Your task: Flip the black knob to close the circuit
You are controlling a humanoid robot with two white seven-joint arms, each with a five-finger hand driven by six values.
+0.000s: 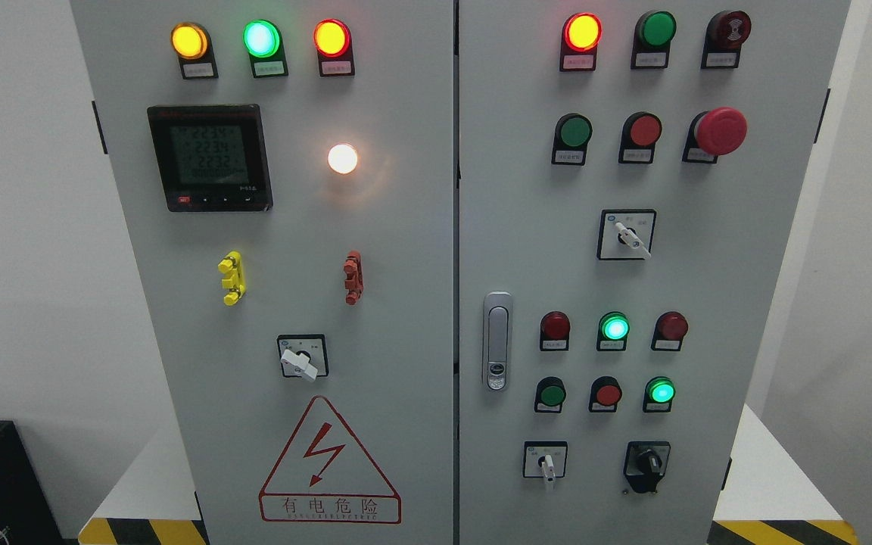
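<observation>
Two grey cabinet doors [375, 227] fill the head view, carrying lit indicator lamps, push buttons and selector switches. Black knob [648, 462] sits at about 5 o'clock on the right door, directly below a lit green lamp [661, 391] and to the 3 o'clock side of a white-handled selector [547, 463]. Neither robot hand appears, so the state of the fingers cannot be told.

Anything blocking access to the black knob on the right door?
Nothing visible does. The black knob sits exposed at the lower right of the right door, with the white-handled switch to its left, apart from it. Neither hand is in view.
</observation>
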